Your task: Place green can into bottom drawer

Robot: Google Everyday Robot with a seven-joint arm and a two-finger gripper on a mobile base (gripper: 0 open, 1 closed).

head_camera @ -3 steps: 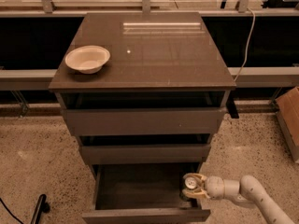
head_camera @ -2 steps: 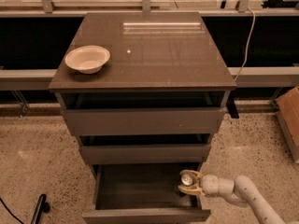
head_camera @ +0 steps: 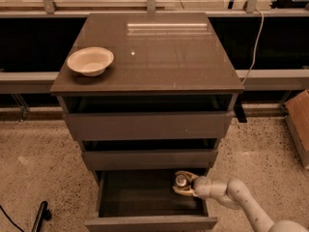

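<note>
Speckled stone floor [head_camera: 38, 163] underfoot, grey-brown cabinet [head_camera: 164, 52] planted on it against a dark wall below a railing.

Down at the cabinet's foot, gripper [head_camera: 178, 183] inside the open bottom drawer [head_camera: 149, 222], on the right side and toward the back. Clasped around the green can [head_camera: 181, 180], one tan finger [head_camera: 187, 174] behind it and the other in front, both touching its sides. Can upright, silver top facing up, within the drawer's walls. Impossible to tell whether resting on the drawer's floor or held just above it.

Reaching in from the lower right over the drawer's right wall, pale jointed arm [head_camera: 236, 197].

Just above, middle drawer [head_camera: 149, 158] pulled out a little, and top drawer [head_camera: 147, 124] likewise ajar, each showing a dark gap behind its flat front.

Up on the glossy cabinet top, near the left front corner, cream bowl [head_camera: 90, 61], upright and well apart from the can.

Farther out: thin pale cable [head_camera: 254, 42] hanging down on the right, cardboard box [head_camera: 298, 124] at the right edge of the floor, dark wheeled part [head_camera: 41, 215] at the lower left.
</note>
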